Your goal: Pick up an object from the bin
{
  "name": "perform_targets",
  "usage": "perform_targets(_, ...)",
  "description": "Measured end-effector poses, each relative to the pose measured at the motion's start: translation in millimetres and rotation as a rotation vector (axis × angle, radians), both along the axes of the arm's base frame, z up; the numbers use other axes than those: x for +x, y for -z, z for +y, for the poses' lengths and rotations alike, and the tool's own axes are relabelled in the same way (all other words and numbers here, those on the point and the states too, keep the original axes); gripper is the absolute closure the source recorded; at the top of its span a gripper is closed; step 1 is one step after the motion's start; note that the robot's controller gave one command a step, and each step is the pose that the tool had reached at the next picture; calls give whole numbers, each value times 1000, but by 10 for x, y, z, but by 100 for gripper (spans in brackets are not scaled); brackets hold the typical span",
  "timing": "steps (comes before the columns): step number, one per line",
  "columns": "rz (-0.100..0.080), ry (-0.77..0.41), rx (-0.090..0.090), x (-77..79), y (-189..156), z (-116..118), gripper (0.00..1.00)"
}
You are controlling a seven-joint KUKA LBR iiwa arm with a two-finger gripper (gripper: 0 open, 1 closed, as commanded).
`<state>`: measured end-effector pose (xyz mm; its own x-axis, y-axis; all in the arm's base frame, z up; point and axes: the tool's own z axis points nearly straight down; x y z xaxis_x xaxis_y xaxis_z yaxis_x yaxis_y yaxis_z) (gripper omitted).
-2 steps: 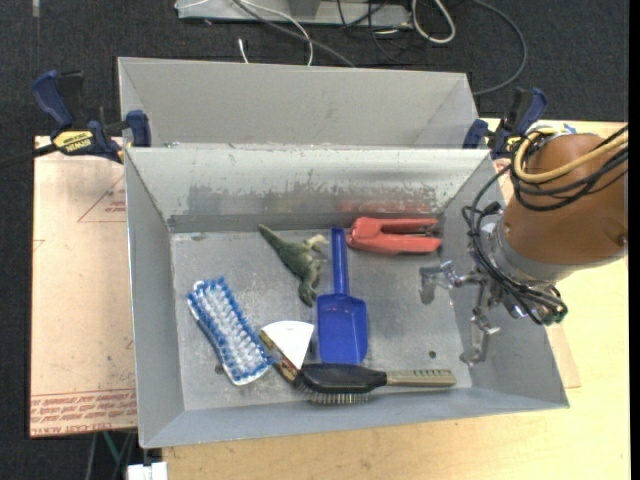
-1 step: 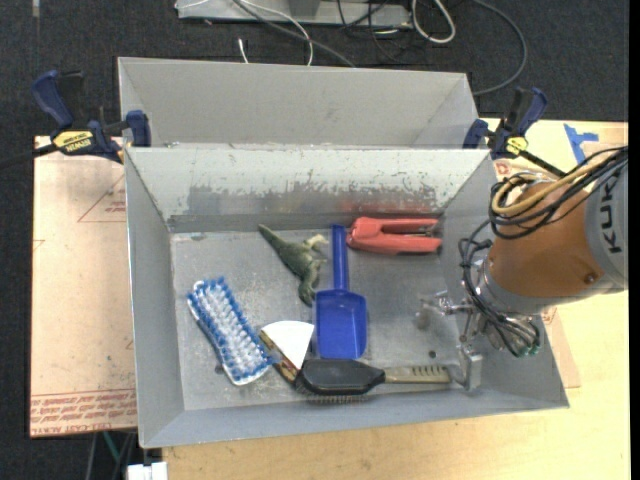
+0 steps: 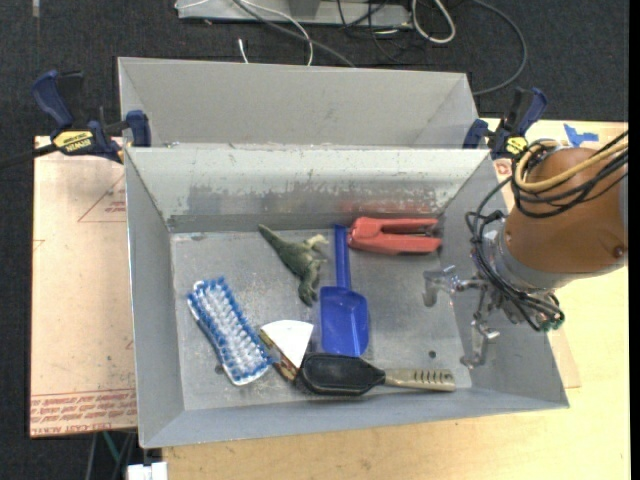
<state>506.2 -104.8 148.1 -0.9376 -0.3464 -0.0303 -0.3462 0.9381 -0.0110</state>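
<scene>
Nearest the front wall lay a black oval-headed brush with a beige ridged handle (image 3: 372,376). Its long axis ran along that wall, and the handle end pointed right, toward the two-finger metal gripper (image 3: 458,314). The gripper hung over bare floor at the right side of the grey metal bin (image 3: 150,298), fingers spread, nothing between them. The brush handle sat just left of it and toward the front, likely the closest pick. Farther left were a blue plastic scoop (image 3: 343,320) and a blue scrub brush with white bristles (image 3: 228,331). A red-handled tool (image 3: 396,236) lay by the back wall.
</scene>
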Motion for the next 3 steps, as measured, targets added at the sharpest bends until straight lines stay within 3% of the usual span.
perform_targets(1,36,153,7,-140,778,-71,0)
perform_targets(2,22,118,6,-175,649,-44,0)
perform_targets(3,24,117,7,1,755,-485,0)
